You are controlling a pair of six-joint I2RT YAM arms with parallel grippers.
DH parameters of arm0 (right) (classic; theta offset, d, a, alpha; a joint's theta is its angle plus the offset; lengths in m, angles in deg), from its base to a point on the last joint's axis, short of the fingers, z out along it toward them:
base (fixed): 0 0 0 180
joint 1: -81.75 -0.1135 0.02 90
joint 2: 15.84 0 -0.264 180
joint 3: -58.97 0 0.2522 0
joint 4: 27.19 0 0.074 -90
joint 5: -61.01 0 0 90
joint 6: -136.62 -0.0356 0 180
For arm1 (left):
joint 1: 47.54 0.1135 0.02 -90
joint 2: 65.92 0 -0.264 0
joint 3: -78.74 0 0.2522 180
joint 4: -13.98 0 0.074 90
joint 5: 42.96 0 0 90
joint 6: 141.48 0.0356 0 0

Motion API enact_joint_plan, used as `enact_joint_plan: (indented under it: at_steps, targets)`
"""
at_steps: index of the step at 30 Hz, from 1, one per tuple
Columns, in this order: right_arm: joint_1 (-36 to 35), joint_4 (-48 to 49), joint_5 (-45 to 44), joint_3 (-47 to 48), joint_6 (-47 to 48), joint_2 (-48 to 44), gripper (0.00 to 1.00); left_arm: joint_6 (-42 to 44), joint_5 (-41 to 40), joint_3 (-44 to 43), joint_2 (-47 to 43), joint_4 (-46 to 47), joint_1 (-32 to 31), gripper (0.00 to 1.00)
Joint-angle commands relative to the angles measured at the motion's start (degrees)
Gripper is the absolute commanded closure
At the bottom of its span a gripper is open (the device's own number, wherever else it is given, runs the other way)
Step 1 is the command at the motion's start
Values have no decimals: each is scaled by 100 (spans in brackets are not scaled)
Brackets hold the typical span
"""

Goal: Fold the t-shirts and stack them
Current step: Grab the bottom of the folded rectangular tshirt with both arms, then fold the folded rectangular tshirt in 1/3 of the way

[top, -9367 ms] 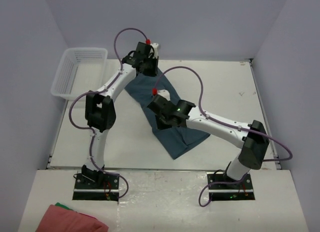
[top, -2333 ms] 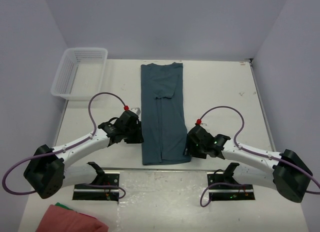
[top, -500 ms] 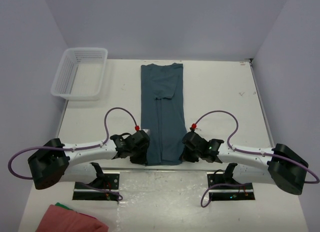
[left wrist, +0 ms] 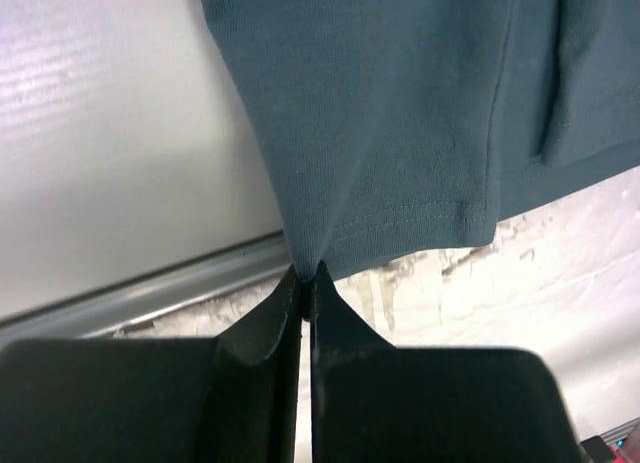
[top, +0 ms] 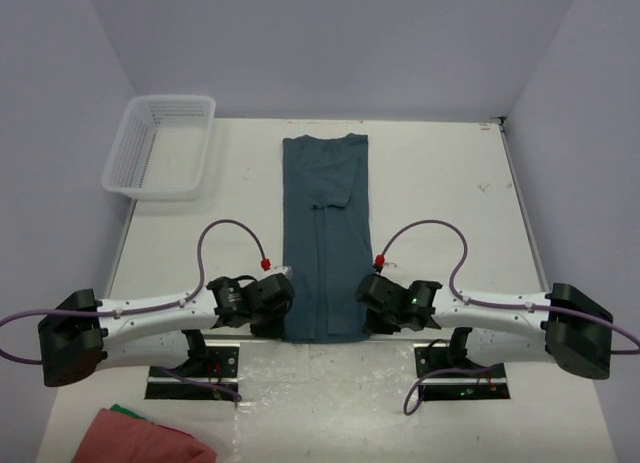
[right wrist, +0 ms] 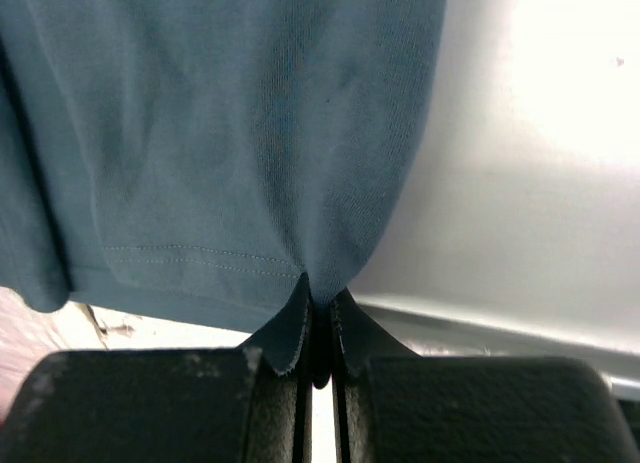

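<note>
A blue-grey t-shirt [top: 325, 233] lies on the table as a long narrow strip, sleeves folded in, collar end at the back, hem at the near edge. My left gripper [top: 284, 323] is shut on the hem's near-left corner, which shows pinched in the left wrist view [left wrist: 305, 268]. My right gripper [top: 364, 321] is shut on the near-right corner, which shows pinched in the right wrist view [right wrist: 320, 298]. The hem reaches over the table's near edge.
A white plastic basket [top: 160, 146] stands at the back left of the table. A pink and green pile of cloth [top: 140, 438] lies on the near shelf at the bottom left. The table's metal front rail [left wrist: 150, 293] runs just under the hem.
Both grippers have closed on the hem's corners and drawn the shirt a little toward the near edge. Earlier the shirt lay crooked; now it is straight.
</note>
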Motion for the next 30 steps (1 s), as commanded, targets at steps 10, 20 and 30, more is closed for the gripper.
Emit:
enact_joint_plan:
  at_steps: [10, 20, 30]
  targets:
    - [-550, -1220, -500, 412, -216, -396, 100, -407, -397, -653, -382, -914, -468, 100]
    - [556, -1713, -1079, 2264, 1312, 287, 100, 812, -846, -2436, 270, -599, 453, 100]
    - [2692, -1187, -221, 4419, 3729, 2617, 100, 2581, -379, -4239, 2455, 0, 2995, 100]
